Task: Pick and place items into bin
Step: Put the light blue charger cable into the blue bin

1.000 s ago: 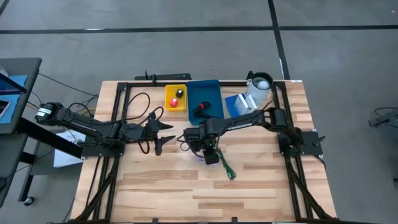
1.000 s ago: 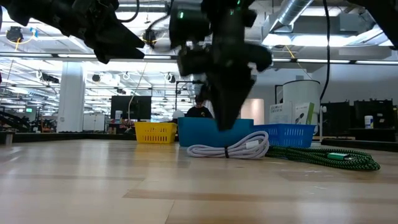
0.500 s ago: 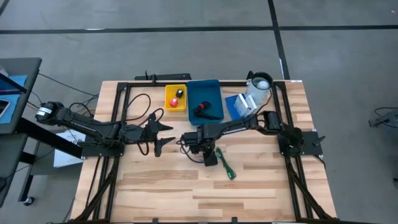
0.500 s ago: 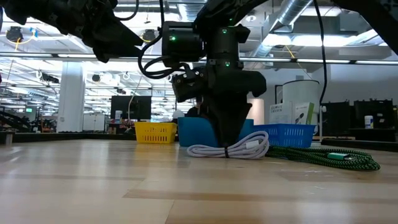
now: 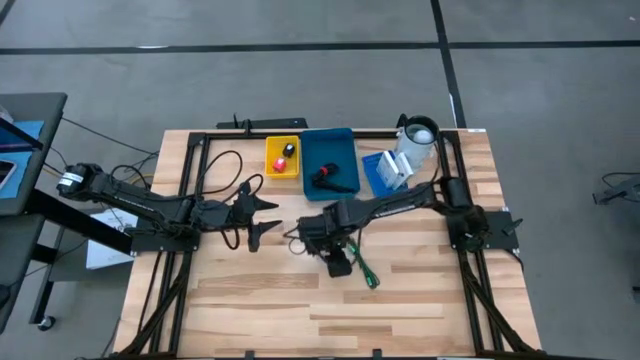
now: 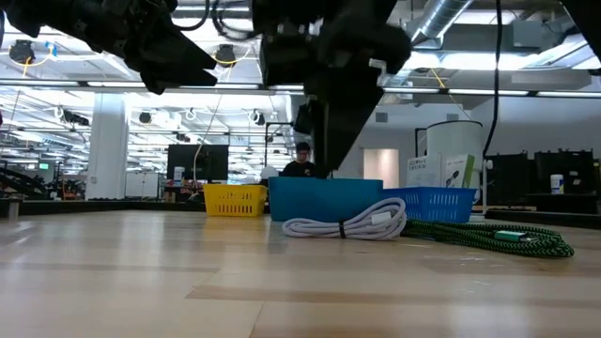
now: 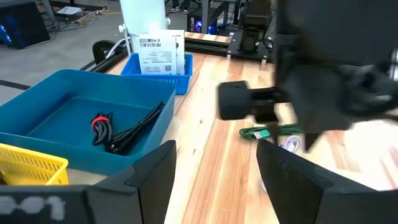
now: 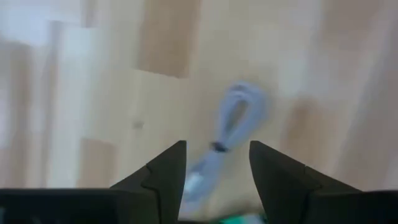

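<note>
surface (image 5: 420, 300): pale wood planks | yellow bin (image 5: 281, 158): red piece inside | teal bin (image 5: 331, 160): black cable with red inside | blue basket (image 5: 376, 172): white cards | coiled cable (image 6: 347, 224): white | braided cable (image 6: 488, 236): green-black

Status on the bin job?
Done: black cable lies in the blue bin. In hand: nothing; right claw hangs open over the white cable. To do: white cable and green cable on the table. Left claw waits open.

Cables (image 6: 347, 225) (maybe tangled) before bins (image 6: 324, 198)
</note>
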You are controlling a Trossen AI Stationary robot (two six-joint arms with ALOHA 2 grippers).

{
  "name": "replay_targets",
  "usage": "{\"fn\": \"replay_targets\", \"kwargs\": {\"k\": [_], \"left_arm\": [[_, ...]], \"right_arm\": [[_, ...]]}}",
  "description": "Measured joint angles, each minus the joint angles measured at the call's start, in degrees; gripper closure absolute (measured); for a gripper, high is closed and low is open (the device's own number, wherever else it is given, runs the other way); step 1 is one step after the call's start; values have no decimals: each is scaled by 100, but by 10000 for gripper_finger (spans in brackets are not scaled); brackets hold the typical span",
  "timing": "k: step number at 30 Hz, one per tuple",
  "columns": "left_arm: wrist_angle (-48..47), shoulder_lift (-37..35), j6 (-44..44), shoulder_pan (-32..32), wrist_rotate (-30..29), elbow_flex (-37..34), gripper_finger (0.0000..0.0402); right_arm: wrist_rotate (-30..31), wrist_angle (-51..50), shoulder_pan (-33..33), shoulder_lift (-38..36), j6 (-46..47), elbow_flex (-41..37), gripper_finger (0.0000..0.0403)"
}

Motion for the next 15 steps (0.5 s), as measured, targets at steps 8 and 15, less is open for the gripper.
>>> {"fn": "replay_targets", "kwargs": {"k": [8,15], "left_arm": [[-2,0,-48,-3,2,0,189],[4,0,-136,-136,7,0,189]], "right_arm": [[36,-20,168,316,-34,28,215],[14,-63,16,596,-44,17,203]]}}
